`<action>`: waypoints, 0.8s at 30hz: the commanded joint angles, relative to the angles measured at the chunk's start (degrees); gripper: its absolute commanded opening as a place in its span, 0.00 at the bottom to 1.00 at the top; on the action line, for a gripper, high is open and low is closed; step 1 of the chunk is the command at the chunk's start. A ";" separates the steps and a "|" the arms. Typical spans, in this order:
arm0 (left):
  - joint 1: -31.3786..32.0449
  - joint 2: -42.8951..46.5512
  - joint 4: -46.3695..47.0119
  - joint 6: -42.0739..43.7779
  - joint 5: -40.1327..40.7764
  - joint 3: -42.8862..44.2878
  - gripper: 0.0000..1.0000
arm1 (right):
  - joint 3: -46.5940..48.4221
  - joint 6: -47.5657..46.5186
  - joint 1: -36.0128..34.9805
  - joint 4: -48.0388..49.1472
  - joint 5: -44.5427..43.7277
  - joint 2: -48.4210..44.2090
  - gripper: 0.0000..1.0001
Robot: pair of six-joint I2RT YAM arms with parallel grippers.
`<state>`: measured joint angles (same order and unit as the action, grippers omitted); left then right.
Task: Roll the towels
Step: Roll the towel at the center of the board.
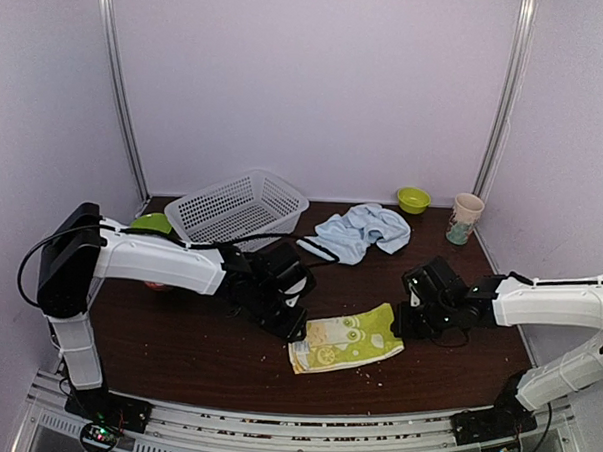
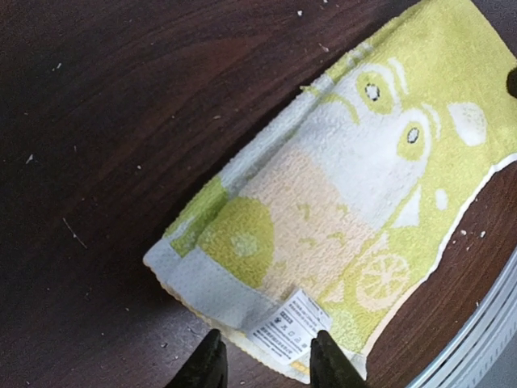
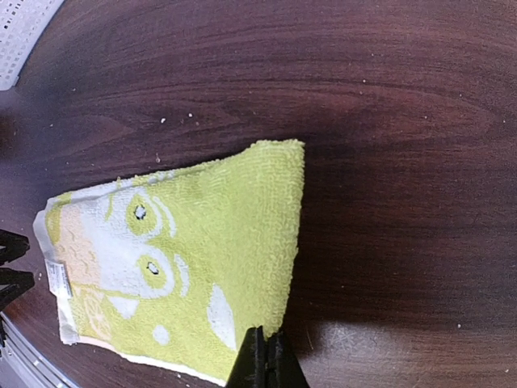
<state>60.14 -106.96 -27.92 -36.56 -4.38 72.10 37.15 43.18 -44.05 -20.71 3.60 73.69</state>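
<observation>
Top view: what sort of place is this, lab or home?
Most likely a robot test cell in a lab, not a home. Two arms are bolted to a metal rail at the table edge, plain walls with metal posts box it in, and the green towel, basket and cup look like props.

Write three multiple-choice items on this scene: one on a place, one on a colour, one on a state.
1. The blue towel lies: A) right of the basket, at the back; B) inside the basket; C) on the floor.
2. The small bowl is: A) red; B) lime-green; C) black.
3. The lemon-print towel is: A) rolled tight; B) hanging from a hook; C) lying flat, unrolled.
Answers: A, it sits crumpled beside the basket; B, green in the top view; C, both wrist views show it spread flat.
</observation>
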 commanded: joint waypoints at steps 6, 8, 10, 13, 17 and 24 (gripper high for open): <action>0.33 -1.79 3.05 0.12 -1.77 -0.92 0.27 | 2.87 -0.46 -1.18 -1.61 -1.63 1.35 0.00; 0.41 -2.09 3.26 0.01 -1.94 -1.30 0.24 | 3.51 -0.48 -1.65 -1.72 -1.60 1.57 0.00; 0.54 -2.17 3.67 -0.02 -2.14 -1.79 0.22 | 3.99 -0.59 -2.23 -1.55 -1.20 2.13 0.00; 0.68 -2.42 4.14 -0.27 -2.31 -2.13 0.20 | 4.70 -0.71 -3.34 -1.01 -0.44 3.25 0.00; 0.93 -2.72 4.49 -0.52 -2.62 -2.30 0.18 | 5.87 -0.68 -4.72 -0.26 0.56 4.62 0.00; 1.21 -3.05 5.07 -1.03 -2.75 -2.79 0.15 | 7.19 -0.74 -6.54 1.50 2.58 6.82 0.00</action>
<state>60.97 -109.21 -25.21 -36.97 -6.46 69.84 42.70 43.09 -49.58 -21.17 4.73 79.48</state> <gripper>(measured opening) 0.157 0.009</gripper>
